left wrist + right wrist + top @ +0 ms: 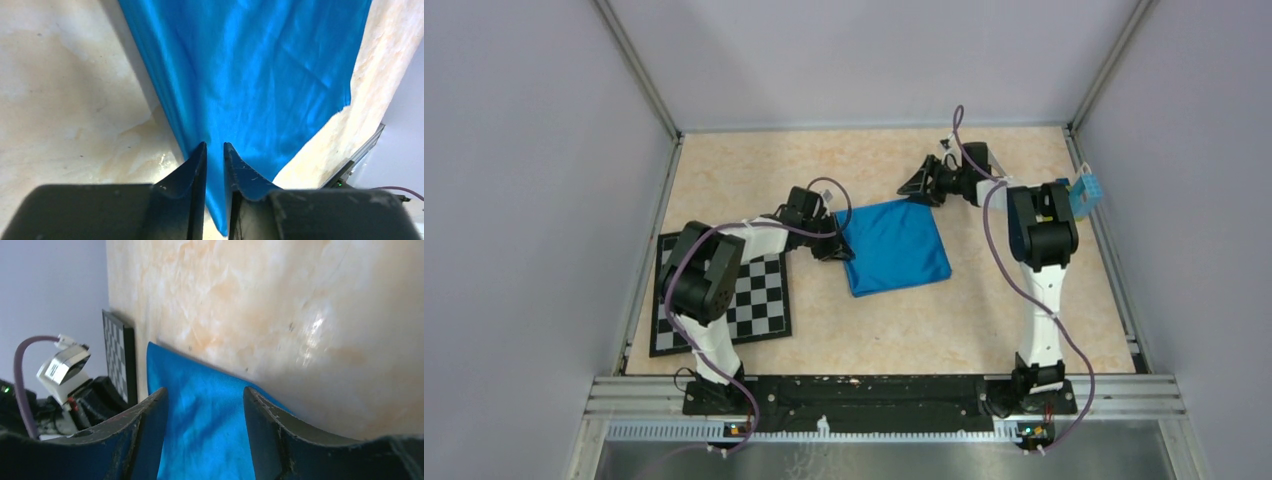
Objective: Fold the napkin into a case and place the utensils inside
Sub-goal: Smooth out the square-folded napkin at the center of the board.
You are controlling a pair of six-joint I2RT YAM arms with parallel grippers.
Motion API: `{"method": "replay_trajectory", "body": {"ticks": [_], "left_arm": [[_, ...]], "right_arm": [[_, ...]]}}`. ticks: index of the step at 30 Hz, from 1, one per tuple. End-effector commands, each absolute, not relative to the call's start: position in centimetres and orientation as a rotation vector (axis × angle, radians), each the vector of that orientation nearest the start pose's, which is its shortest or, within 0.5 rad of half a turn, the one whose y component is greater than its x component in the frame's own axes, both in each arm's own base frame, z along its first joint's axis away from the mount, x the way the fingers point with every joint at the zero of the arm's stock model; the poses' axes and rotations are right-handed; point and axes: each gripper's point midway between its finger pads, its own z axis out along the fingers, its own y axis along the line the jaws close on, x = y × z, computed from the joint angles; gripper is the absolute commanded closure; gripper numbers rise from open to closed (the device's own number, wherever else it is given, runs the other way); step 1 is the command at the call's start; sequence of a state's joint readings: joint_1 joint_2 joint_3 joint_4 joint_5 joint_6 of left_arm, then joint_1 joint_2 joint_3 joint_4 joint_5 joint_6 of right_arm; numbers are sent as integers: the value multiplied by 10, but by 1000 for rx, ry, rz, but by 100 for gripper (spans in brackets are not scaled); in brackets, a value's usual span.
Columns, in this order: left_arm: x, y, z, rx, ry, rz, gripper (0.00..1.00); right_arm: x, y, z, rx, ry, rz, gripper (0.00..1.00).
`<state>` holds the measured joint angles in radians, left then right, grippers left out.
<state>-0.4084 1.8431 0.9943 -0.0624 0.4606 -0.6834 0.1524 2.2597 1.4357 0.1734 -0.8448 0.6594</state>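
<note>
Lower left in the top view lay the chessboard [759,300]. Just past it, the left gripper [835,249] was pinched shut on the left edge of the napkin [894,245], which sat at frame centre and looked already doubled. Higher up, the right gripper [916,185] hung with its fingers apart by the napkin's far corner. No utensils showed. A clean fold likely needed the left edge carried low and straight across, with the right pinning that corner.

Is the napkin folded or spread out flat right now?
Seemingly folded: the napkin lies as a flat square, with stacked layers along one edge in the left wrist view. How many folds, cannot tell.
</note>
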Motion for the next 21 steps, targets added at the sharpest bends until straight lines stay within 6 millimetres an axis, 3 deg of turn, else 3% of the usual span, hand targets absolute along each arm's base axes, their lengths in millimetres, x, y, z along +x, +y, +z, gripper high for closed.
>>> {"method": "replay_trajectory", "body": {"ticks": [1, 4, 8, 13, 16, 21], "left_arm": [[341, -264, 90, 19, 2506, -1058, 72], [331, -263, 112, 60, 2463, -1097, 59], [305, -266, 104, 82, 2483, -1200, 56], [284, -260, 74, 51, 2538, -1195, 48], [281, -256, 61, 34, 2552, -1170, 57], [278, -254, 62, 11, 2514, -1170, 52]], "right_arm": [[501, 209, 33, 91, 2392, 1192, 43], [489, 202, 59, 89, 2427, 1080, 41], [455, 182, 86, 165, 2472, 875, 40], [380, 153, 87, 311, 2500, 767, 41], [341, 138, 85, 324, 2481, 743, 53], [301, 127, 65, 293, 2532, 733, 59]]}}
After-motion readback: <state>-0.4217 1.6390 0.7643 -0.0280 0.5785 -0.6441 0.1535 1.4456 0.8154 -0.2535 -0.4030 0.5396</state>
